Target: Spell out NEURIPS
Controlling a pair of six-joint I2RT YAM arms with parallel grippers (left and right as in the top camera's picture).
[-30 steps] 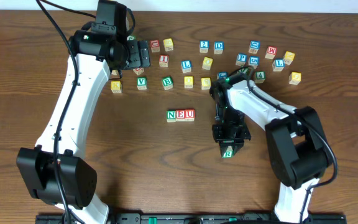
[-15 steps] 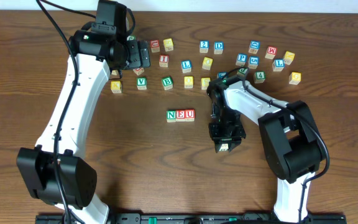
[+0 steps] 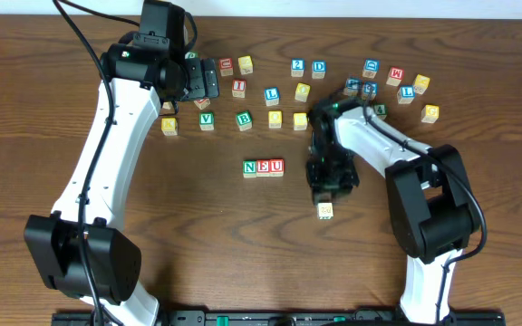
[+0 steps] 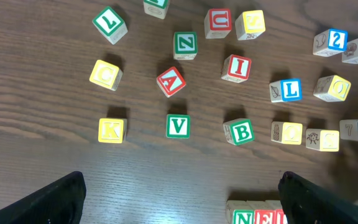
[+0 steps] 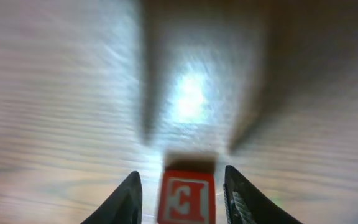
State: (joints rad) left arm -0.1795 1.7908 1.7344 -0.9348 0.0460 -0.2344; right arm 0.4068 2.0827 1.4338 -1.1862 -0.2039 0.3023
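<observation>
1. On the counter [image 3: 198,237], the N-E-U row [image 3: 264,167] lies flat, its three blocks touching side to side.
2. To the right of the row and nearer the arm bases, apart from the U, is the red-lettered block [image 3: 325,211]. It appears to rest on the wood.
3. The right gripper [image 5: 183,183] straddles that block. Its jaws are released, and the blurred wrist view shows a strip of counter on either side of the block.
4. The left gripper [image 4: 182,180] hangs beyond the row and to its left, over the spare letter blocks [image 3: 273,93]. Its jaws are spread wide, grasping nothing.
</observation>
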